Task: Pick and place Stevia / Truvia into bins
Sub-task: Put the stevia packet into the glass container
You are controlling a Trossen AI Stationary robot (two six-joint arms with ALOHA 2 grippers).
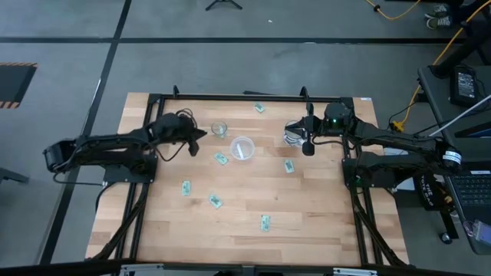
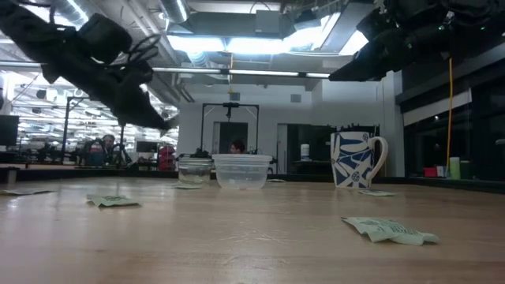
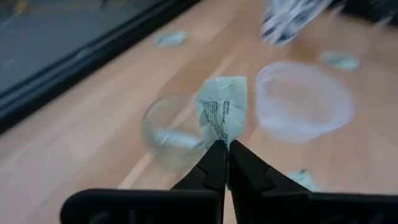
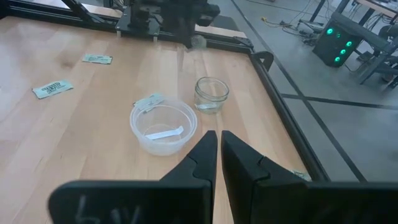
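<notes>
Left hand: raised above the bench, fingers pinched shut on the lower edge of one pale green and white paper sachet, which stands upright from the tips. It hangs just left of the small clear cup, likely so the sachet can be dropped into one of the two cups; which one, I cannot tell.

Right hand: held high at the far right of the bench, fingers nearly together with a thin gap, carrying nothing. It looks to be waiting clear of the work.

Small clear round cup: far centre, left of the wider cup. Something pale lies at its bottom, probably a sachet.

Wider translucent whitish round cup: just right of and a little nearer than the clear cup. One white strip lies flat inside.

Loose sachets: scattered flat on the light wooden bench, one touching or just beside the wide cup's near-left rim, others well apart toward the near edge and far side. Most remain unsorted.

Blue and white patterned mug: far right, below the right arm; not part of the sorting.
</notes>
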